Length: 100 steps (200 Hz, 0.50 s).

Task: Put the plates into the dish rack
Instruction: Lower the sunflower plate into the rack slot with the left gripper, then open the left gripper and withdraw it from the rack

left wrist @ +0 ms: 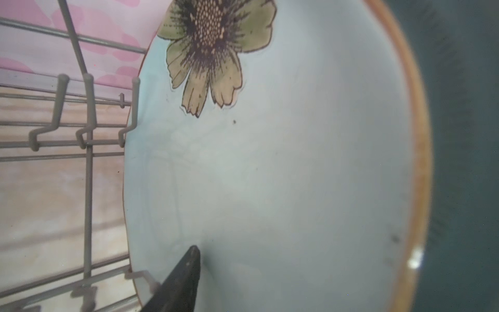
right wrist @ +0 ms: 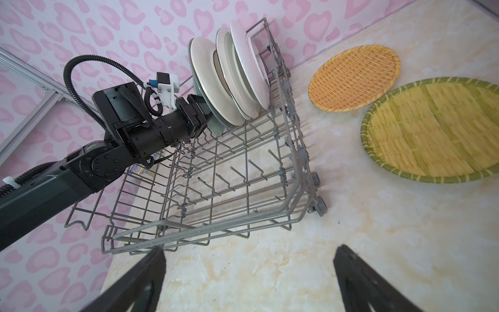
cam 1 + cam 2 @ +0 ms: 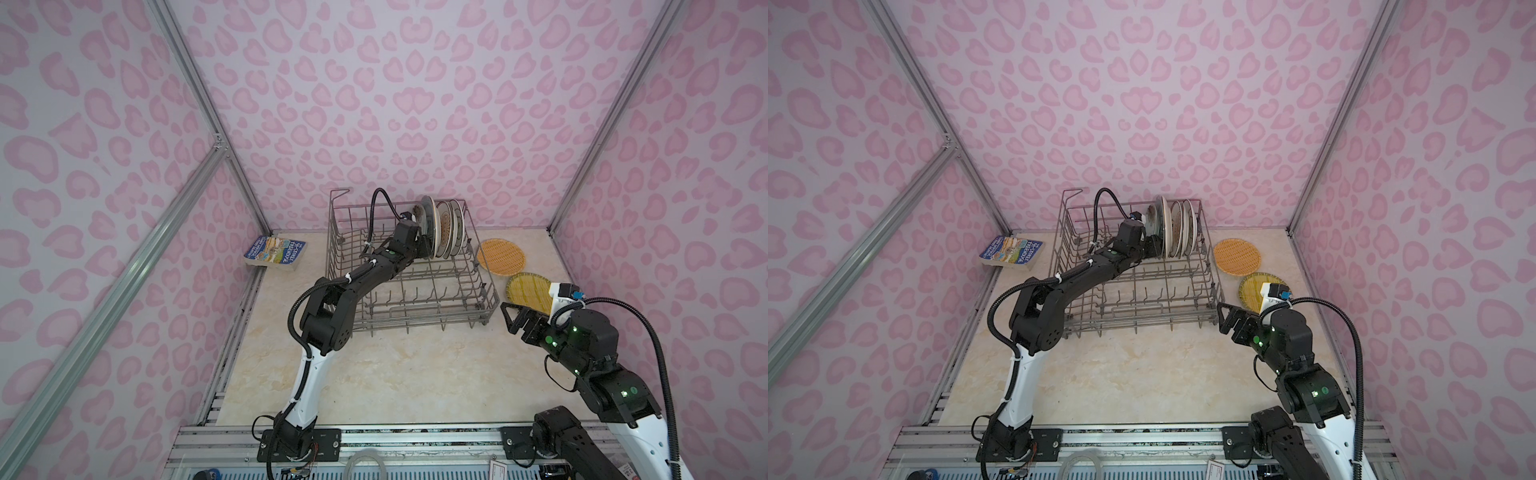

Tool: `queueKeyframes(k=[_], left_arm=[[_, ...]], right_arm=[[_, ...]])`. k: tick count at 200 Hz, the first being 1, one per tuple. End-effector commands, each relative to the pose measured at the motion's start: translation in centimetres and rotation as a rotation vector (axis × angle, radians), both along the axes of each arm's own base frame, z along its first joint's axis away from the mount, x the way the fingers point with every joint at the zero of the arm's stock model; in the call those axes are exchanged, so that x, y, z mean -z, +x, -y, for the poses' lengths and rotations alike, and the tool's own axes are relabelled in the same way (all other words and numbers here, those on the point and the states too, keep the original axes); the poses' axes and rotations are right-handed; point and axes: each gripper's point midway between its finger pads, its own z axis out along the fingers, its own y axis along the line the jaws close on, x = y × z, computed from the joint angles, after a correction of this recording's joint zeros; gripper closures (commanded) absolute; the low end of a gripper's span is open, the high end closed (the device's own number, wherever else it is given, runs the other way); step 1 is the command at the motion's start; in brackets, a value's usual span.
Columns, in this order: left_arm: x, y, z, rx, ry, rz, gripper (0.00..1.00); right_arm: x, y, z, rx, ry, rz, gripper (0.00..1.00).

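We see a cream, marble-look tabletop (image 3: pixel 395 374) boxed in by walls (image 3: pixel 374 104) papered with pink heart blotches and braced by aluminium struts (image 3: pixel 124 266). On it we count one grey wire dish rack (image 3: pixel 415 320) at the far centre, one blue paperback book (image 3: pixel 276 251) at the far left, and seven plates. Five plates (image 2: pixel 229 81) stand on edge, packed close in the rack's far right corner (one is nearly hidden between its neighbours). Two lie flat on the table to the right of the rack: the orange woven-look plate (image 3: pixel 500 256) farther off and the yellow woven-look plate (image 3: pixel 528 293) nearer. There are two arms. The left gripper (image 3: pixel 424 247) reaches into the rack, and the pale blue-green plate (image 1: pixel 270 175) sits between its partly parted fingers (image 1: pixel 189 270). We cannot tell whether they pinch it. The right gripper (image 2: pixel 248 270) hovers wide open and empty over bare table, by the rack's near right corner.
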Motion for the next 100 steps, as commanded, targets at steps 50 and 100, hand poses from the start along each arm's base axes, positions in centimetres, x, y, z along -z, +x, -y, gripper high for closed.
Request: queueKeyframes(k=[50, 100], left_arm=[[-28.9, -9.8, -5.9, 0.016, -0.262, 0.414, 0.40], [-30.2, -12.2, -7.0, 0.036, -0.275, 0.439, 0.39]], right_arm=[[0.1, 0.0, -0.6, -0.015, 0.046, 0.002, 0.03], [0.1, -0.1, -0.7, -0.016, 0.063, 0.006, 0.03]])
